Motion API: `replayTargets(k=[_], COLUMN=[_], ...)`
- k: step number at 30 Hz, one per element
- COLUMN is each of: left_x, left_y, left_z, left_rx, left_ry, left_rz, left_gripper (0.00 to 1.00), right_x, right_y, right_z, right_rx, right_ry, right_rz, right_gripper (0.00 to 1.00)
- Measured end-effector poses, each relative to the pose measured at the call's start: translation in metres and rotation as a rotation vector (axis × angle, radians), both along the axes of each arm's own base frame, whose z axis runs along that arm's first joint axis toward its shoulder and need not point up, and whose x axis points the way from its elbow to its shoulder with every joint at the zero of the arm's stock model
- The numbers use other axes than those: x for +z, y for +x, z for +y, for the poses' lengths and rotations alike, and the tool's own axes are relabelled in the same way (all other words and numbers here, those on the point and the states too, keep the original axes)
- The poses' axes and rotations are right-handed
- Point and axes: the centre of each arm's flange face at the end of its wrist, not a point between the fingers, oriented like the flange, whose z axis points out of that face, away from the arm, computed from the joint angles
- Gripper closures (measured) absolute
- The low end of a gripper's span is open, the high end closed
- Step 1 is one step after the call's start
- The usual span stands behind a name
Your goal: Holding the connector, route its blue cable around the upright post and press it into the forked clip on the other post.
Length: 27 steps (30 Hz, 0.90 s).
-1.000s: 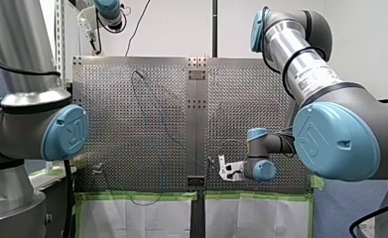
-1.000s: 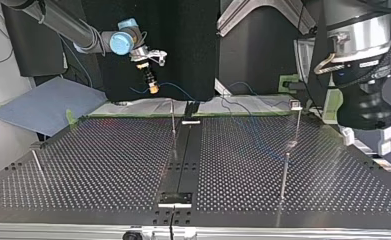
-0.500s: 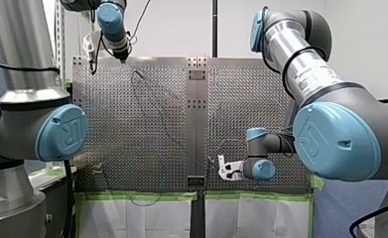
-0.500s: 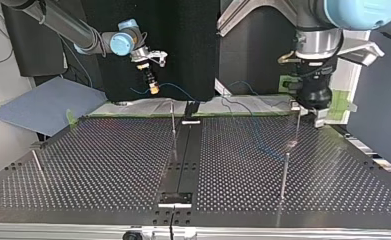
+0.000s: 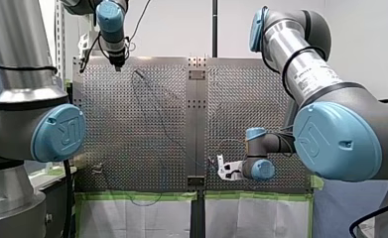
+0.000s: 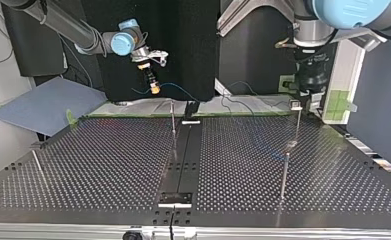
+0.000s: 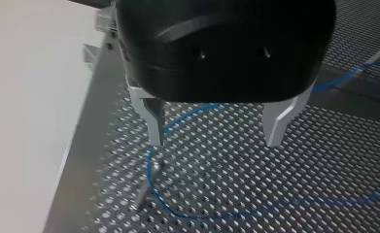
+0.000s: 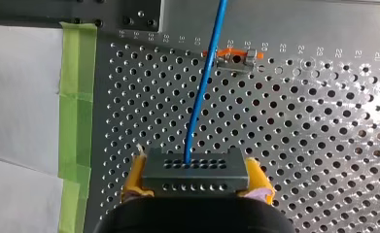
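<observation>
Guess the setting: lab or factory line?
Probably a robotics lab bench: a perforated table with upright posts, green tape along its edge, and a blue cable with connector as test piece.

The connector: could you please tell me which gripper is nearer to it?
Right. My right gripper is shut on the connector; my left gripper hangs open far across the table, above a loop of the blue cable.

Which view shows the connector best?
The right wrist view: the connector sits close up, clamped between my right gripper's yellow pads, the blue cable leaving its face. The top view shows it tiny and far off; in the front view I cannot make it out; the left wrist view misses it.
</observation>
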Motion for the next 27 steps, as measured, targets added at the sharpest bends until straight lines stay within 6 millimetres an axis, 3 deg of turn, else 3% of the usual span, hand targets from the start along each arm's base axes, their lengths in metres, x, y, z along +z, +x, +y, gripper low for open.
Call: replayTargets(k=[27], left_x=[-0.004], left_y=[-0.037], left_z=[0.01], left_rx=[0.05], left_ry=[0.06], left_rz=[0.21], left_gripper=[0.0], right_x=[0.0], right_y=[0.002], right_z=[0.001], right_rx=[0.004], right_ry=[0.0], right_rz=[0.0], right_gripper=[1.0])
